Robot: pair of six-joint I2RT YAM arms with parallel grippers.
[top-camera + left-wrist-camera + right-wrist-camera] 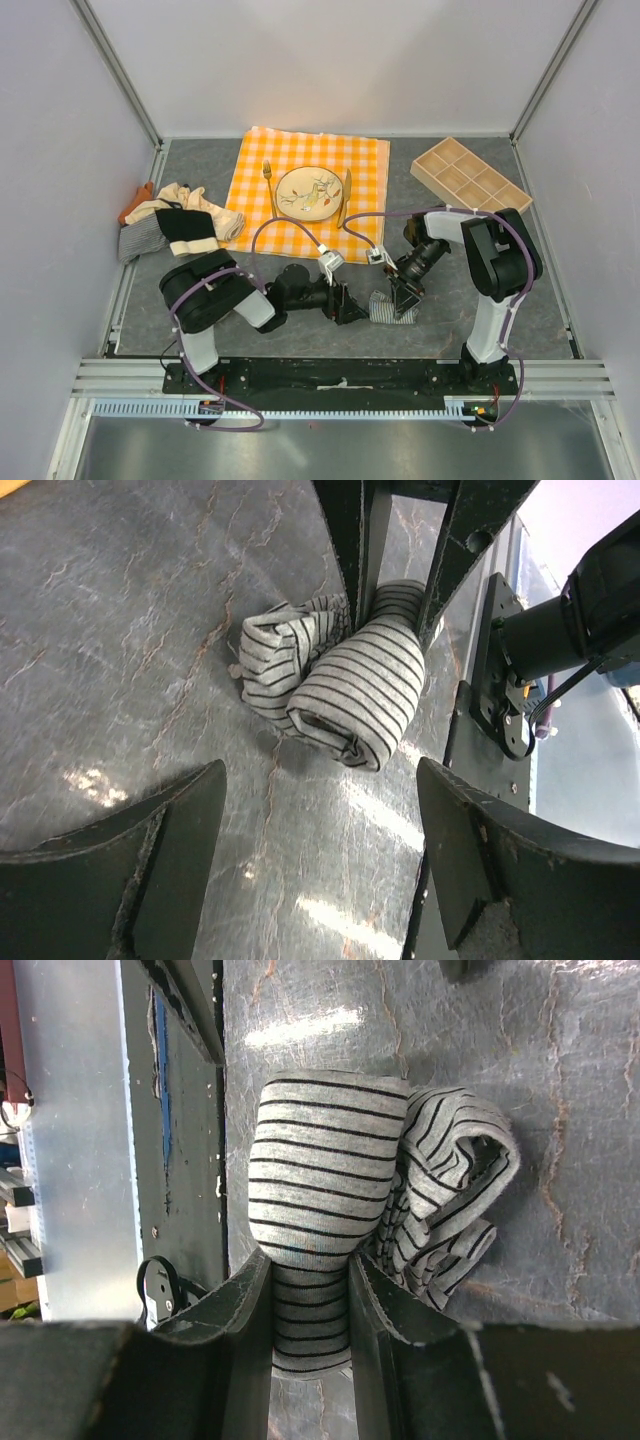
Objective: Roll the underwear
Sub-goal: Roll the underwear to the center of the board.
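Grey marbled tabletop (100,630), white walls (320,60) | right gripper (310,1265) pinches striped underwear (325,1170) | left gripper (320,770) spread

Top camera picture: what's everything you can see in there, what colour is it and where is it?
striped underwear: one, grey with dark stripes, mostly rolled, near middle of the table
underwear pile: several, orange, cream, black with cream band, grey striped, far left
tablecloth: one, orange-and-white checked, back middle
plate: one, cream with a pattern, on the tablecloth
fork: one, gold, left of the plate
knife: one, gold, right of the plate
divided tray: one, light wood, back right
table: one, grey marbled
left gripper: one, black, open, beside the roll
right gripper: one, black, shut on the striped underwear
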